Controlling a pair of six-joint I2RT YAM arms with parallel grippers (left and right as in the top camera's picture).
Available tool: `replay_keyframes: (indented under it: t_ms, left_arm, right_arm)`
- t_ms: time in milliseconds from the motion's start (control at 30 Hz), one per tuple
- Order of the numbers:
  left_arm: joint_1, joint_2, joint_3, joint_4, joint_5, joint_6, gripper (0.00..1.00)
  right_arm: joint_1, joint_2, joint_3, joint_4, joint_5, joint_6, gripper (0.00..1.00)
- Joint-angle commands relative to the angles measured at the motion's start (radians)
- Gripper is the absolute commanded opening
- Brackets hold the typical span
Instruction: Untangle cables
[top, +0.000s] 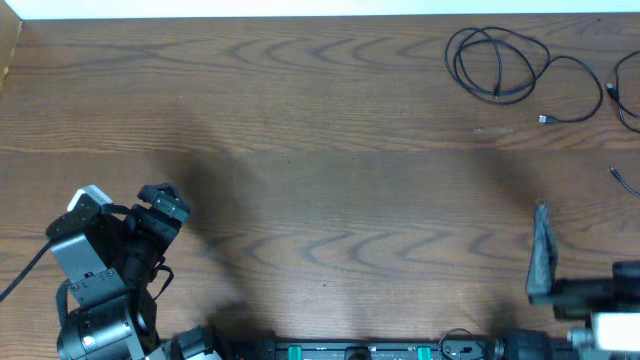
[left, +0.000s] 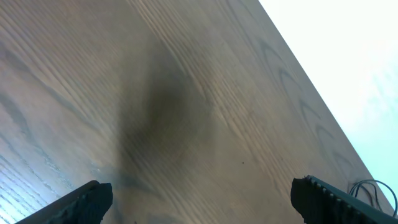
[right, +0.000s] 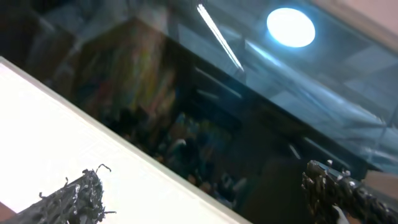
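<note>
A thin black cable lies in loose loops at the table's far right, its small plug end trailing toward the front. Another black cable runs off the right edge, with a short end below it. No white cable shows. My left gripper is at the near left, far from the cables, open and empty over bare wood. A bit of cable loop shows in the left wrist view's lower right corner. My right gripper is at the near right, open and empty, tilted away from the table.
The brown wooden table fills the overhead view, with a white wall strip along its far edge. The right wrist view shows a white edge, a dark blurred room and a ceiling light, not the table.
</note>
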Motion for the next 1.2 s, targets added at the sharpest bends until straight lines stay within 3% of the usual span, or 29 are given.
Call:
replay_keyframes:
  t_ms: [0, 233, 500, 1167]
  left_arm:
    - [0.004, -0.001, 0.026, 0.0, -0.006, -0.005, 0.96]
    - [0.004, -0.001, 0.026, 0.0, -0.006, -0.005, 0.96]
    - [0.004, -0.001, 0.026, 0.0, -0.006, -0.005, 0.96]
    - [0.004, -0.001, 0.026, 0.0, -0.006, -0.005, 0.96]
  right_arm:
    - [0.051, -0.048, 0.01, -0.01, -0.001, 0.011, 0.99]
    - [0.171, -0.134, 0.014, -0.022, 0.01, -0.008, 0.99]
    - [0.189, -0.214, 0.053, -0.111, 0.055, -0.293, 0.99]
    - [0.188, -0.212, 0.072, -0.087, 0.145, -0.304, 0.99]
